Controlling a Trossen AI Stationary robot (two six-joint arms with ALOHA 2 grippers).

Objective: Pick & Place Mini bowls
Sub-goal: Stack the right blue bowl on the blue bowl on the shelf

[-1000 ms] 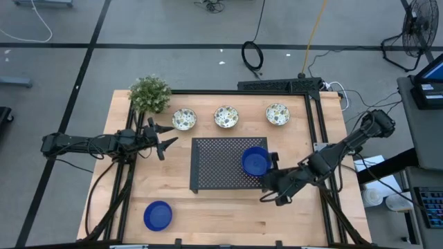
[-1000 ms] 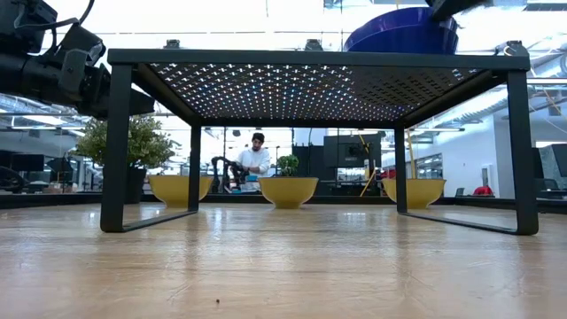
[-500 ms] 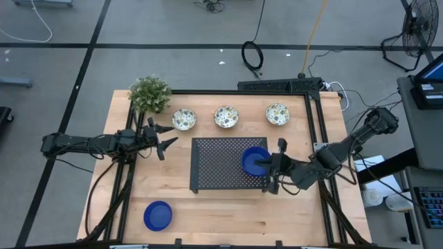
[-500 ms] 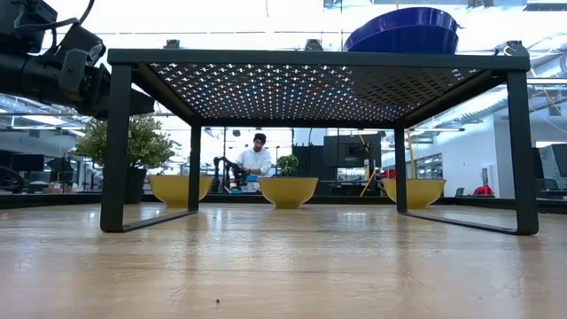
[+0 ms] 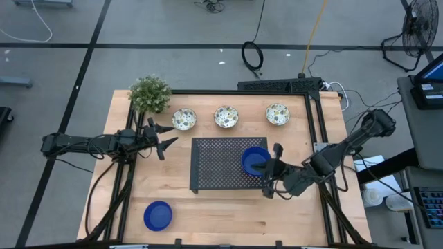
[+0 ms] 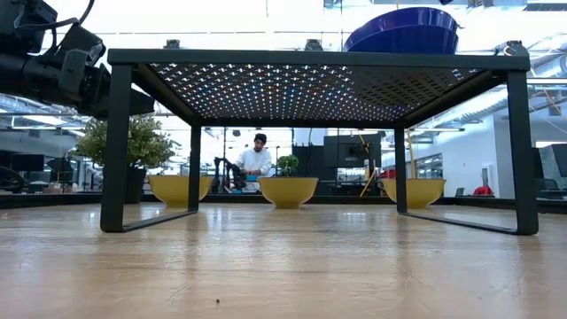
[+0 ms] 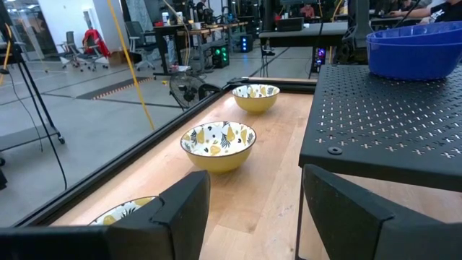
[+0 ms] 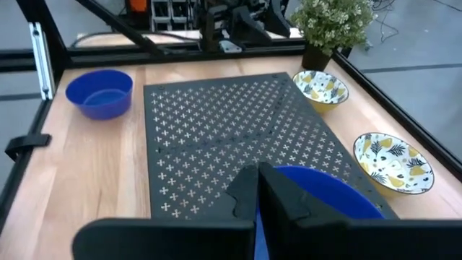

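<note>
A blue mini bowl (image 5: pixel 255 160) is seen on the black perforated tray (image 5: pixel 218 162), at about 3 o'clock on its top in the high view. The right gripper (image 5: pixel 268 170) is placed at that bowl's 3 o'clock edge; in the right wrist view its fingers (image 8: pixel 249 191) are shown pressed together at the near rim of the bowl (image 8: pixel 325 192), with no gap between them (whether the rim is pinched cannot be told).

A second blue bowl (image 5: pixel 158 215) is found on the wooden table (image 5: pixel 208 214) toward 7 o'clock, well apart from the tray; it is hidden from the low view, yet visible in the right wrist view (image 8: pixel 99 92).

Three patterned bowls (image 5: pixel 225 116) are lined along the 12 o'clock edge, beside a small plant (image 5: pixel 149 93) at 11 o'clock. The low view shows their yellow outsides (image 6: pixel 288 190), under the tray, and a person (image 6: pixel 257 159) in the room beyond.

The left gripper (image 5: pixel 163 137) is held at 9 o'clock, fingers (image 7: pixel 180 209) spread apart and empty.
</note>
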